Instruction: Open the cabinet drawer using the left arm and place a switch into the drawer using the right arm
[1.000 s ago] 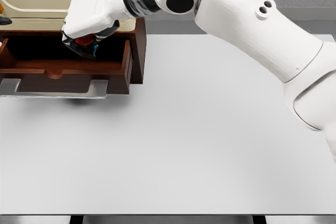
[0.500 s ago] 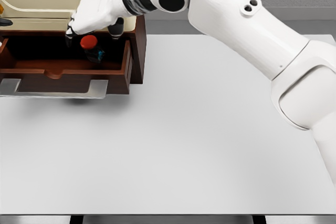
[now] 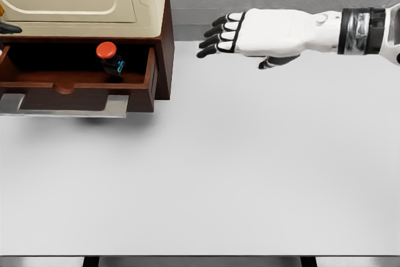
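Note:
The brown wooden drawer (image 3: 75,95) of the cabinet (image 3: 94,4) stands pulled out at the upper left, with a grey metal handle along its front. Inside it sits the switch (image 3: 109,56), a black body with a red round button and a bit of blue, near the drawer's right end. My right hand (image 3: 219,32) hovers above the table to the right of the cabinet, fingers spread and pointing left, holding nothing. It is well apart from the drawer. A dark fingertip (image 3: 9,28) shows at the left edge by the cabinet.
The cabinet has a cream upper body and brown wooden sides. The white table (image 3: 206,173) stretches across the view, with its front edge near the bottom. A grey wall lies behind.
My right hand let go of the switch, which now rests in the drawer. The arm has pulled back to the right, out of the drawer and away from the cabinet.

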Robot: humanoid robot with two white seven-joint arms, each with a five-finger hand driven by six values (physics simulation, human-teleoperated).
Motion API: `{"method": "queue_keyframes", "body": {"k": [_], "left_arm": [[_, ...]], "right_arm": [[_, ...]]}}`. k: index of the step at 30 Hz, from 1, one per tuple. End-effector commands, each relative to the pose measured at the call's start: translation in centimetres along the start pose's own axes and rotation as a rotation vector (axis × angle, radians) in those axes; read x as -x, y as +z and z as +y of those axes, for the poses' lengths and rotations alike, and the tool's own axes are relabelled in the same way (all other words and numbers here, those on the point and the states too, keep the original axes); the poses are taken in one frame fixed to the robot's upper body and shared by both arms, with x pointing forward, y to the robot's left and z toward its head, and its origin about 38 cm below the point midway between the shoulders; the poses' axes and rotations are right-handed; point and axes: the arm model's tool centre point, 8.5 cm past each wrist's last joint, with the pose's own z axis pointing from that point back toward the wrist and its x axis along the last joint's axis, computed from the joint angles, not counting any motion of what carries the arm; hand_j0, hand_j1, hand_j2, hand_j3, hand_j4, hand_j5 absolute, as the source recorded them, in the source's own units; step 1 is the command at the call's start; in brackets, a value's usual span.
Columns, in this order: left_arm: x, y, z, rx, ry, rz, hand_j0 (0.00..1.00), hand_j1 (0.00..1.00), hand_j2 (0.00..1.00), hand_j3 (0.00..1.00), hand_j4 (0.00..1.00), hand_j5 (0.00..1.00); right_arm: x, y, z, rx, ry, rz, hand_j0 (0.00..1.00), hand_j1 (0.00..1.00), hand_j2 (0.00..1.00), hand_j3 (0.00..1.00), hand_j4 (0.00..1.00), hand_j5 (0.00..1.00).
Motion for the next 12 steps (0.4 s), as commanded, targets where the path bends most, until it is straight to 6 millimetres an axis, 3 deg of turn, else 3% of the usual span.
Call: {"method": "queue_keyframes", "body": {"k": [1,2,6,12], "left_arm": [[-2.1,-2.8,-1.8,0.083,-0.054,-0.082,1.00,1.00,1.00,1.00,1.00,1.00],[-3.8,-4.7,-3.1,0.122,-0.072,-0.162,1.00,1.00,1.00,1.00,1.00,1.00],[-4.1,-9.1,-5.2,0.126,-0.061,-0.289,1.00,1.00,1.00,1.00,1.00,1.00],[-4.0,-9.3,-5.7,0.133,-0.049,-0.291,1.00,1.00,1.00,1.00,1.00,1.00]], "right_arm": [[1.1,5.0,0.4,-0.046,-0.009,0.098,1.00,1.00,1.00,1.00,1.00,1.00],[1.1,5.8,1.9,-0.078,-0.038,0.112,1.00,1.00,1.00,1.00,1.00,1.00],[1.6,8.2,5.4,-0.154,-0.113,0.169,1.00,1.00,1.00,1.00,1.00,1.00],[1.5,9.0,6.5,-0.181,-0.135,0.181,1.00,1.00,1.00,1.00,1.00,1.00]]}}
